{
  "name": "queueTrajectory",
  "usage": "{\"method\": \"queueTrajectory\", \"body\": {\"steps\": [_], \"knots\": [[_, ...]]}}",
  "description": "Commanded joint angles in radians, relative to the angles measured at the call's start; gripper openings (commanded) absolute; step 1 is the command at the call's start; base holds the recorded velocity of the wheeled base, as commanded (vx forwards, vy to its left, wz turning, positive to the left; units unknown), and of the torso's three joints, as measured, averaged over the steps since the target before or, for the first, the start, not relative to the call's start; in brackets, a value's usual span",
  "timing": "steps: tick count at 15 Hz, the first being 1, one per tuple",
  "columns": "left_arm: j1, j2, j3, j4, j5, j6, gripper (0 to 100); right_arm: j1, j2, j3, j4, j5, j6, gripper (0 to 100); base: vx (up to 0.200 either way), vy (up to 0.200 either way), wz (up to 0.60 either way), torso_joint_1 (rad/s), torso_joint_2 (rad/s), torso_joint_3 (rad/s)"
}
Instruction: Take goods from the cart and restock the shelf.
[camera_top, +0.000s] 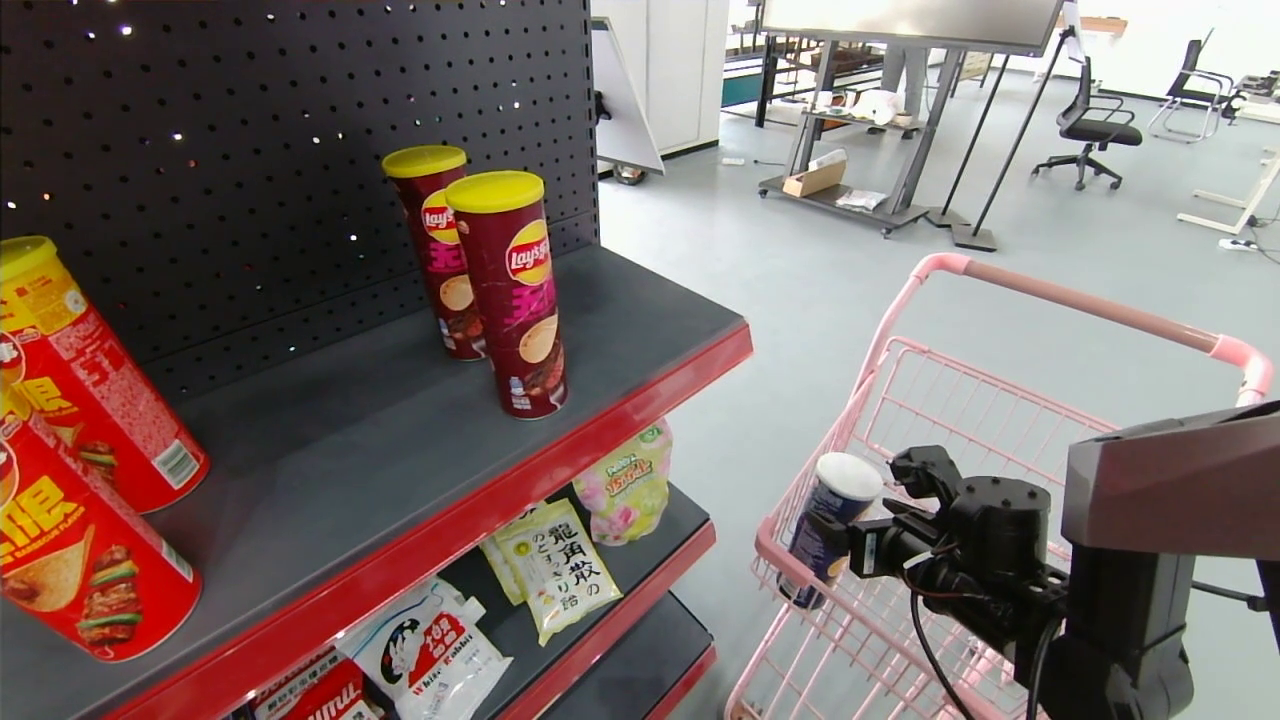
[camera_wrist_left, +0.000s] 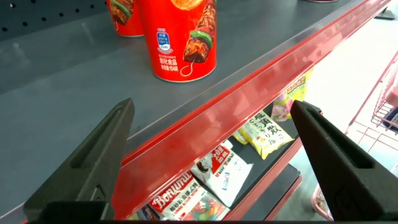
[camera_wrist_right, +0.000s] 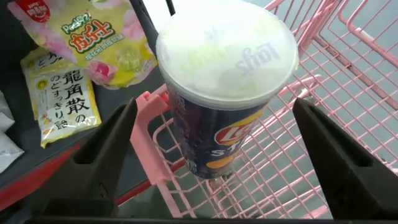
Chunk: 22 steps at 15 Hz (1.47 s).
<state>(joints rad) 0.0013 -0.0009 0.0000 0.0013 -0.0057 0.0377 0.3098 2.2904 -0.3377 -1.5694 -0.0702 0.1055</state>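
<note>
Pink cart (camera_top: 1100, 310) holds a dark-blue chip can (camera_top: 835, 510), framed by the wide-open right gripper (camera_wrist_right: 214, 109).

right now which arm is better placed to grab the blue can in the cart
Right. The right gripper is open and straddles the blue can inside the pink cart. The left gripper hangs open over the shelf edge, away from the cart.

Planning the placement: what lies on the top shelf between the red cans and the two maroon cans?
Nothing: the head view shows bare grey shelf between red cans and maroon cans.
</note>
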Motion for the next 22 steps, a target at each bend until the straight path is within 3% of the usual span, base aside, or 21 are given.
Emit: {"method": "queueTrajectory", "body": {"steps": [1,16,17,22], "knots": [[0.000,0.001,0.000,0.000,0.000,0.001,100,0.003,0.012,-0.012,-0.001,0.000,0.005,100,0.000,0.000,0.00,0.000,0.00,0.000],[0.000,0.001,0.000,0.000,-0.002,0.001,100,0.000,0.027,-0.038,-0.001,0.030,0.017,100,0.000,0.000,0.00,0.000,0.00,0.000],[0.000,0.001,0.000,0.000,-0.002,0.002,100,-0.001,0.029,-0.040,-0.001,0.030,0.019,0,0.000,0.000,0.00,0.000,0.00,0.000],[0.000,0.001,0.000,0.000,-0.002,0.004,100,-0.001,0.034,-0.054,-0.001,0.029,0.051,0,0.000,0.000,0.00,0.000,0.00,0.000]]}}
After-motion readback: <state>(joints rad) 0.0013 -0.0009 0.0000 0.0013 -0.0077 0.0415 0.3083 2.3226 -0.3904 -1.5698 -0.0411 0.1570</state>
